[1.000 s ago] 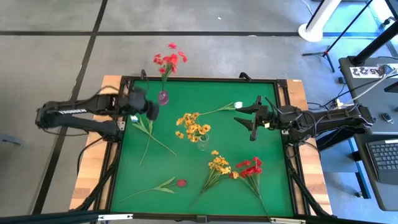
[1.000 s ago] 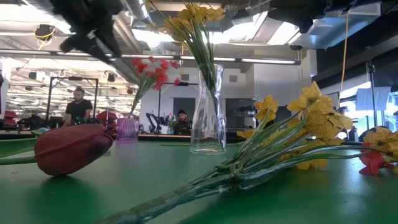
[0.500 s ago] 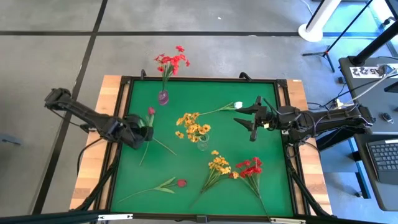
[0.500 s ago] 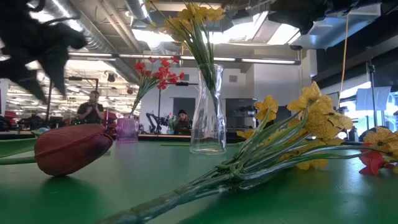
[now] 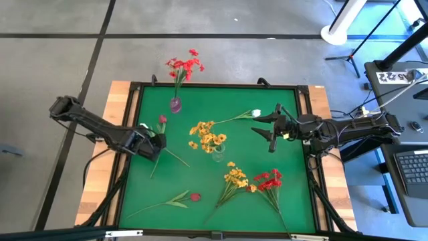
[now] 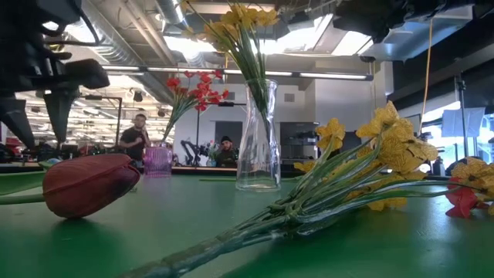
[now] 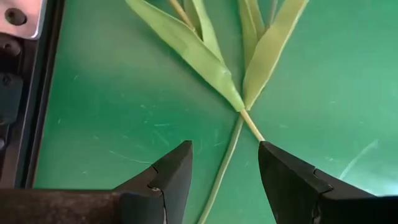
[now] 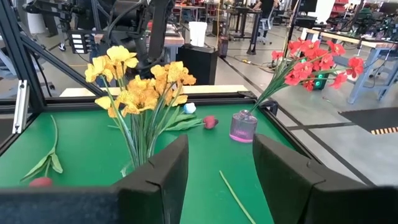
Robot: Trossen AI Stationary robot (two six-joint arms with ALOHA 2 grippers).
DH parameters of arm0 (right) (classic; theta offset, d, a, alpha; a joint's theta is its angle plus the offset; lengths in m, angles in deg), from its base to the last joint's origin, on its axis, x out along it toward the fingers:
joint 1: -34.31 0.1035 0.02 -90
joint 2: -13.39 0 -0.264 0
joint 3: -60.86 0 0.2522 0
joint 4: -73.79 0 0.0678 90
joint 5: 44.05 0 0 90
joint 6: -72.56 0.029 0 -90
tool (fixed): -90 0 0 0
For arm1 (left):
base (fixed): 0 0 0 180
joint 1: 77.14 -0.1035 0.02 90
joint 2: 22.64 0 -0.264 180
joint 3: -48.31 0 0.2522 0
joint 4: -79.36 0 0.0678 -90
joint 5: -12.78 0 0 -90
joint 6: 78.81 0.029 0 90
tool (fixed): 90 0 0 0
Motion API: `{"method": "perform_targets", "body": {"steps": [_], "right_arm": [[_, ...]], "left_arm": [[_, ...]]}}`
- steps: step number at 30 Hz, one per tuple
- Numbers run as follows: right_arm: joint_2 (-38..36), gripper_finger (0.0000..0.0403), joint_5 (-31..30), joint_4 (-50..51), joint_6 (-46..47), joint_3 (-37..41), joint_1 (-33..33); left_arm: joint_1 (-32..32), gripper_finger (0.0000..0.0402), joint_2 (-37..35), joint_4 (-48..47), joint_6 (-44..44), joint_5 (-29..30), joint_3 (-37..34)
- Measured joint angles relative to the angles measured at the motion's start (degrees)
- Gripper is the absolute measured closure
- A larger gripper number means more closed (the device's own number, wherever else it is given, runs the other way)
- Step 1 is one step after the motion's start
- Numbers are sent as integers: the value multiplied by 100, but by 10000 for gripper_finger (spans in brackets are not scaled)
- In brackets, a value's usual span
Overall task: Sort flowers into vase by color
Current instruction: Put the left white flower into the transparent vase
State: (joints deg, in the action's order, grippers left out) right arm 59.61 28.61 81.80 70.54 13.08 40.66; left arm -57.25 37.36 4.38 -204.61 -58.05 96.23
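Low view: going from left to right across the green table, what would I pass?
Dark red bud → purple vase with red flowers → clear vase of yellow flowers → lying yellow bunch

Green mat (image 5: 281, 174); red flowers (image 5: 185, 65) in purple vase (image 5: 175, 104).

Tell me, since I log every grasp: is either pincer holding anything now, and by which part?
Nothing is held. The left pincer stands open astride a flower's green stem; the right pincer is open and empty.

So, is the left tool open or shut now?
Open: the left tool has its fingers apart, one on each side of a green stem.
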Motion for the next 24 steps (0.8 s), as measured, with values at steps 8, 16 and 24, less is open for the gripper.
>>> {"method": "perform_targets", "body": {"steps": [8,16,24], "right_arm": [[2,226,2,-10,-99,0,0],[2,226,195,99,-125,0,2],[4,226,195,208,-125,0,7]], "left_arm": [[-932,225,335,21,119,-42,0],[-1779,225,755,119,432,-434,0],[-2533,227,1237,391,787,-465,0]]}}
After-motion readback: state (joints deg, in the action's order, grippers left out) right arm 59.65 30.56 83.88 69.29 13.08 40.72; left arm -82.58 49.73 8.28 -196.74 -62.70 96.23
